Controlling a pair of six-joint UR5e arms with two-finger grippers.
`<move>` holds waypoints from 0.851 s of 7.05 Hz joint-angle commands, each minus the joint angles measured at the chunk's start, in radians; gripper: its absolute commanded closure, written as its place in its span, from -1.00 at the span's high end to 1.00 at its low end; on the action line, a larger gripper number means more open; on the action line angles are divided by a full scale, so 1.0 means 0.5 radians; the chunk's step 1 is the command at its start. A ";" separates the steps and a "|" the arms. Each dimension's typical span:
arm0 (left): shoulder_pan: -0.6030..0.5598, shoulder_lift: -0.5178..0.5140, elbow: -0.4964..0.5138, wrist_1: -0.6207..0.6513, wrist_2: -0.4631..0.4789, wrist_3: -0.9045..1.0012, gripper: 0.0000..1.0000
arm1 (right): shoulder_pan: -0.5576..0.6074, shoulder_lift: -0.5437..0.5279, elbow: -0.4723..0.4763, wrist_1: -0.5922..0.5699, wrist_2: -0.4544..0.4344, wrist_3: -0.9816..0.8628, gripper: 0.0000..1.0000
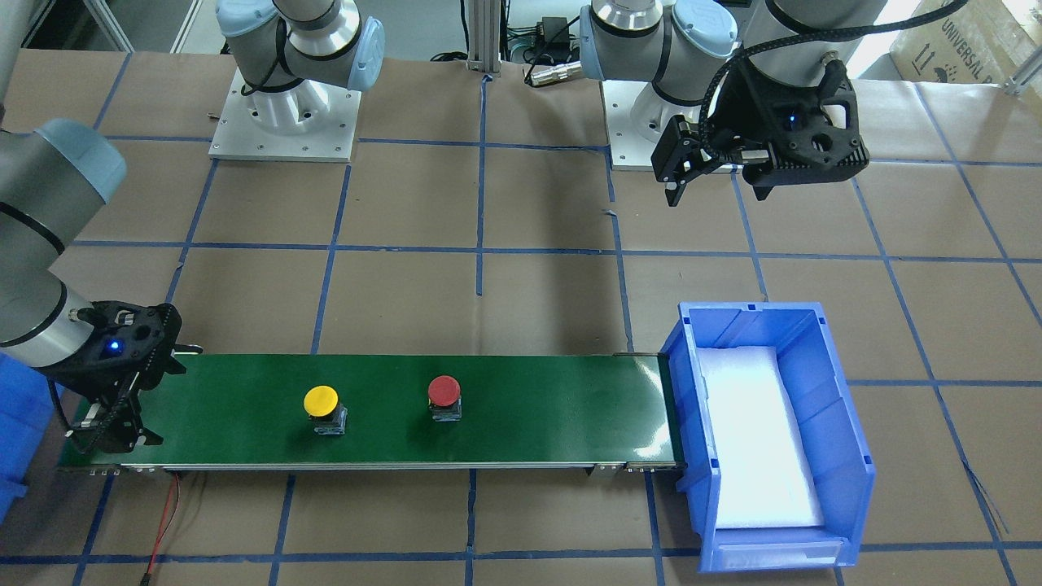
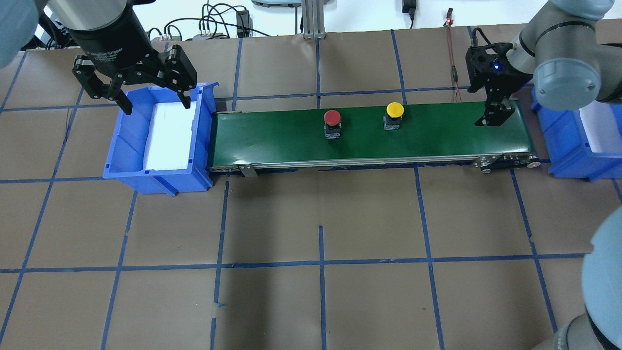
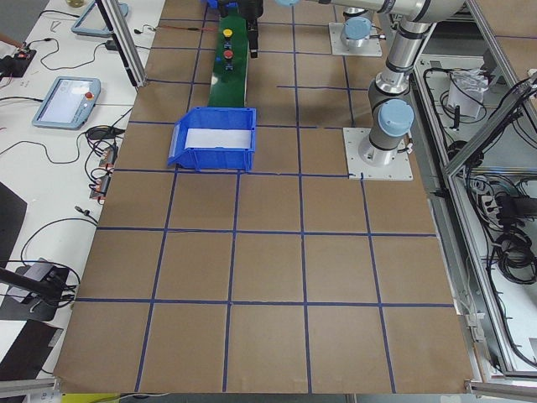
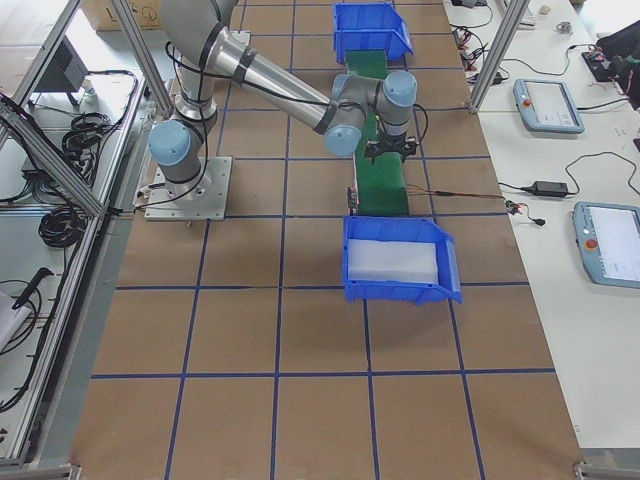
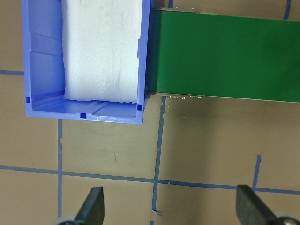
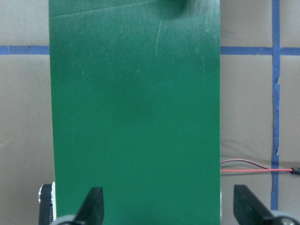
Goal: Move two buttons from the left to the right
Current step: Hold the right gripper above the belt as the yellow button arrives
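Upright on green belt (image 2: 437,131): red-capped button (image 2: 332,118), yellow-capped button (image 2: 394,111) (left claw (image 2: 156,105), right claw (image 6: 168,206) both wide).

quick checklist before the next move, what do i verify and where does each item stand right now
1. Buttons upright: ok. The red button and yellow button stand caps up on the green belt.
2. Ready to grasp: ok. The right gripper is open and empty over the belt's right end.
3. Nearest target: ok. The yellow button is closer to the right gripper.
4. Other arm clear: ok. The left gripper is open by the left bin, off the belt.
5. Drop spot: ok. The right bin shows only white foam.
6. Belt stopped: cannot tell.
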 commanded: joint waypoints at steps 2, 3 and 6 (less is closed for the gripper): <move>0.011 0.004 -0.004 0.002 0.005 0.013 1.00 | 0.000 0.042 -0.003 0.014 0.017 -0.091 0.92; 0.011 0.004 -0.010 0.005 0.002 0.013 1.00 | 0.000 0.049 -0.006 0.017 0.011 -0.216 0.89; 0.011 0.010 -0.014 0.002 0.005 0.010 1.00 | -0.003 0.046 0.000 0.057 0.014 -0.211 0.89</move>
